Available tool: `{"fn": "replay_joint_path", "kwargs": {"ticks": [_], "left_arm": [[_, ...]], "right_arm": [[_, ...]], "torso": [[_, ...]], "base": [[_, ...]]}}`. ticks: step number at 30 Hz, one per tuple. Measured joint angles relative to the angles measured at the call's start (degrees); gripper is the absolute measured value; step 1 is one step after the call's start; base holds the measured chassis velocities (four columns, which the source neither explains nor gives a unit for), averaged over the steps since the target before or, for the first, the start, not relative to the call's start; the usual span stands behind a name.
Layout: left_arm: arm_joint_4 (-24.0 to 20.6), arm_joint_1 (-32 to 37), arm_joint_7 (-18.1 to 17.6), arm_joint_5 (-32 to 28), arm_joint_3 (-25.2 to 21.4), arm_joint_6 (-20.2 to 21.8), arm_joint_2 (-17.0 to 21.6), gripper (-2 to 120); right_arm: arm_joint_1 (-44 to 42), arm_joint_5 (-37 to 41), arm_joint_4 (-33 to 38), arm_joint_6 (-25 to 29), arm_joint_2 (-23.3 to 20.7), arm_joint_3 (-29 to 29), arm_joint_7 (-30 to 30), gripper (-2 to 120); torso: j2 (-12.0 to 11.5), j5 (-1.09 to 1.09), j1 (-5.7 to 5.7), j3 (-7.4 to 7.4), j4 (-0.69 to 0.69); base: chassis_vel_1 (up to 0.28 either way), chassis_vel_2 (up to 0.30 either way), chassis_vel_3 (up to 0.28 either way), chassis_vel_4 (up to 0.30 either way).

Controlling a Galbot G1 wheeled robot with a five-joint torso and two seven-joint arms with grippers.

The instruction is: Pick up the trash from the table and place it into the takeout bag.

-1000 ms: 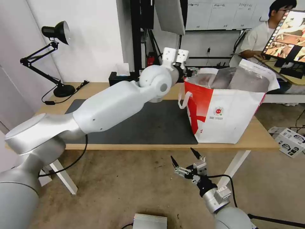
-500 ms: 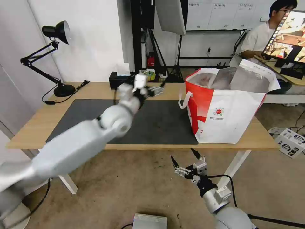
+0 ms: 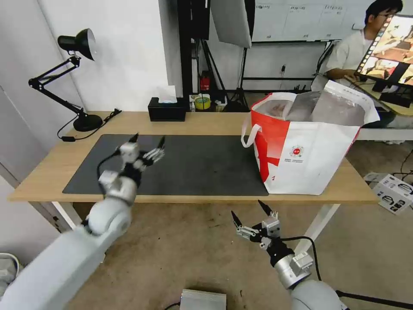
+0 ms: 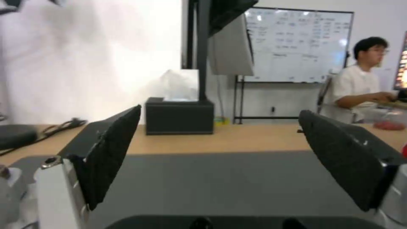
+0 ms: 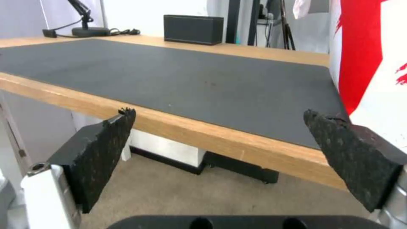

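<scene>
The takeout bag (image 3: 309,146), white and red with foil lining, stands open on the right end of the table (image 3: 206,122). The trash bin is partly in view on the floor at the far left. My left gripper (image 3: 148,138) hangs open and holds nothing, low over the left part of the dark grey mat (image 3: 202,163). In the left wrist view its fingers (image 4: 110,152) are spread wide above the mat (image 4: 220,181). My right gripper (image 3: 247,208) is open and holds nothing, below the table's front edge, near the bag's left corner. In the right wrist view the bag (image 5: 373,63) is ahead beside the mat (image 5: 190,79).
A black tissue box (image 3: 167,110) sits at the table's back edge, with a black desk lamp (image 3: 75,77) at the back left corner. A yellow tape roll (image 3: 202,103) lies behind the table. A cardboard box (image 3: 393,191) and a silver box (image 3: 202,300) are on the floor.
My left arm has swung from the bag's rim back to the left and down over the mat's left front. The right arm has not moved.
</scene>
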Motion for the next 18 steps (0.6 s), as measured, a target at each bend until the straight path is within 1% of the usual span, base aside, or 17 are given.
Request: {"fn": "replay_joint_path", "kwargs": {"ticks": [1,3,4,6,7,8,10,11,14,15,17,18], "left_arm": [[0.0,0.0,0.0,0.0,0.0,0.0,0.0,100],[-0.4,5.0,0.3,3.8,-3.6,-1.9,-2.8,100],[-0.4,5.0,0.3,3.8,-3.6,-1.9,-2.8,100],[-1.0,7.9,0.5,5.0,-5.8,-2.7,-4.3,100],[-1.0,7.9,0.5,5.0,-5.8,-2.7,-4.3,100],[-1.5,10.1,1.3,5.6,-7.7,-3.1,-5.3,100],[-2.5,13.4,2.7,5.6,-10.4,-3.1,-6.1,100],[-2.5,13.4,2.7,5.6,-10.4,-3.1,-6.1,100],[-3.7,20.1,6.5,5.6,-15.9,-2.5,-6.5,100],[-3.7,20.1,6.5,5.6,-15.9,-2.5,-6.5,100],[-4.5,22.9,7.1,5.5,-18.4,-0.9,-6.5,100],[-4.5,22.9,7.1,5.5,-18.4,-0.9,-6.5,100]], "right_arm": [[0.0,0.0,0.0,0.0,0.0,0.0,0.0,100],[0.0,0.0,0.0,0.0,0.0,0.0,0.0,100],[0.0,0.0,0.0,0.0,0.0,0.0,0.0,100],[0.0,0.0,0.0,0.0,0.0,0.0,0.0,100],[0.0,0.0,0.0,0.0,0.0,0.0,0.0,100],[0.0,0.0,0.0,0.0,0.0,0.0,0.0,100],[0.0,0.0,0.0,0.0,0.0,0.0,0.0,100],[0.0,0.0,0.0,0.0,0.0,0.0,0.0,100],[0.0,0.0,0.0,0.0,0.0,0.0,0.0,100],[0.0,0.0,0.0,0.0,0.0,0.0,0.0,100],[0.0,0.0,0.0,0.0,0.0,0.0,0.0,100],[0.0,0.0,0.0,0.0,0.0,0.0,0.0,100]], "torso": [[0.0,0.0,0.0,0.0,0.0],[0.0,0.01,0.01,0.0,0.0],[0.0,0.01,0.01,0.0,0.0],[0.0,0.01,0.01,0.0,0.0],[0.0,0.01,0.01,0.0,0.0],[0.0,0.01,0.01,0.0,-0.02],[0.0,0.01,0.01,0.0,-0.01],[0.0,0.01,0.01,0.0,-0.01],[0.0,0.01,0.0,0.0,0.01],[0.0,0.01,0.0,0.0,0.01],[0.0,0.02,0.01,0.0,0.01],[0.0,0.02,0.01,0.0,0.01]], "base": [[0.0,0.0,0.0,0.0],[0.0,0.0,0.0,0.0],[0.0,0.0,0.0,0.0],[0.0,0.0,0.0,0.0],[0.0,0.0,0.0,0.0],[0.0,0.0,0.0,0.0],[0.0,0.0,0.0,0.0],[0.0,0.0,0.0,0.0],[0.0,0.0,0.0,0.0],[0.0,0.0,0.0,0.0],[0.0,0.0,0.0,0.0],[0.0,0.0,0.0,0.0]]}}
